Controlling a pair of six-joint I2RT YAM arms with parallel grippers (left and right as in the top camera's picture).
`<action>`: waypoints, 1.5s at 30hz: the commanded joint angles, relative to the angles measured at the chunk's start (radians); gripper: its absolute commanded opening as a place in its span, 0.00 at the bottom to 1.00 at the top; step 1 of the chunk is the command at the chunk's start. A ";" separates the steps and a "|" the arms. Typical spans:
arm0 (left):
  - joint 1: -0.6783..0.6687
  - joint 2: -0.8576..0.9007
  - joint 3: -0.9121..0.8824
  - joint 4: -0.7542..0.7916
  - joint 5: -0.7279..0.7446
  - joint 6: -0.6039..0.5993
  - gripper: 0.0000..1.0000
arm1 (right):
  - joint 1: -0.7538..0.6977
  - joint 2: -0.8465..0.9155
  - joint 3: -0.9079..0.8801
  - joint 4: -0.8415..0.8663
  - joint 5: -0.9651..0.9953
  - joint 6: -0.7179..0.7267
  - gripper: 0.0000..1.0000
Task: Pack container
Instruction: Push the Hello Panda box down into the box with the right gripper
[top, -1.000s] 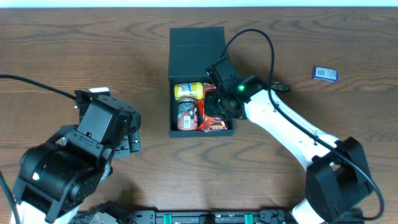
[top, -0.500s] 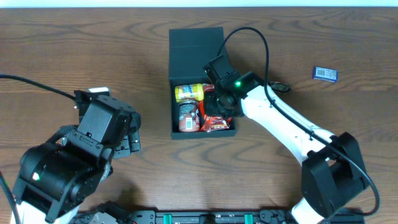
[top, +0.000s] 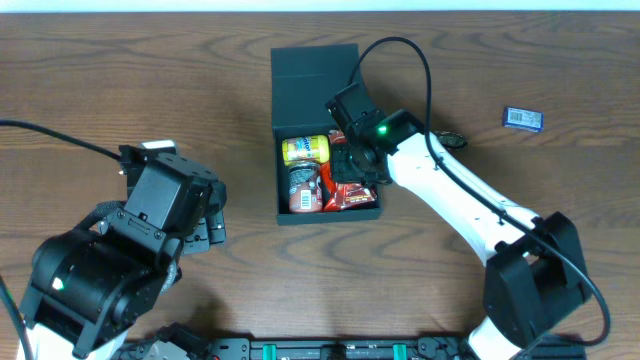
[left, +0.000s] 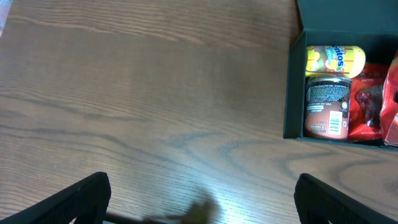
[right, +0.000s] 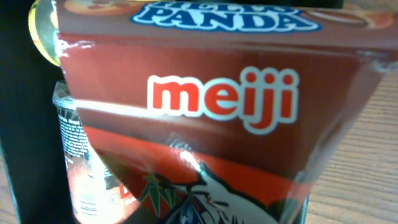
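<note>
right gripper (top: 349, 163) has edged up-frame over the container (top: 312, 68), top centre; meiji carton (right: 217, 106) fills its camera, grip unclear. left gripper (left: 202, 198) spread wide. box looks light, stiff, slidey; take a side wall.

The overhead camera looks straight down from well above the bench (top: 120, 80), taking in both arms and the box (top: 312, 70) just behind centre. The left wrist camera sits high over bare wood, facing down and forward, with the left tool (left: 200, 198) showing only at the bottom corners. The box lies at its right edge, so it shares the jar (left: 326, 107) and yellow pack (left: 334, 59) with the overhead view. The right wrist camera is very close to a red carton (right: 205, 112) that fills its frame, with the same jar at lower left.
</note>
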 joint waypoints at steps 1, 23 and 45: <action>0.006 -0.002 0.000 0.000 0.000 -0.004 0.95 | -0.001 0.013 0.024 -0.003 0.026 -0.035 0.02; 0.006 -0.002 0.000 -0.004 -0.003 0.000 0.95 | -0.001 0.053 0.021 0.021 0.072 0.006 0.01; 0.006 -0.002 0.000 -0.007 -0.004 0.000 0.95 | -0.001 0.050 0.032 -0.013 0.064 0.026 0.99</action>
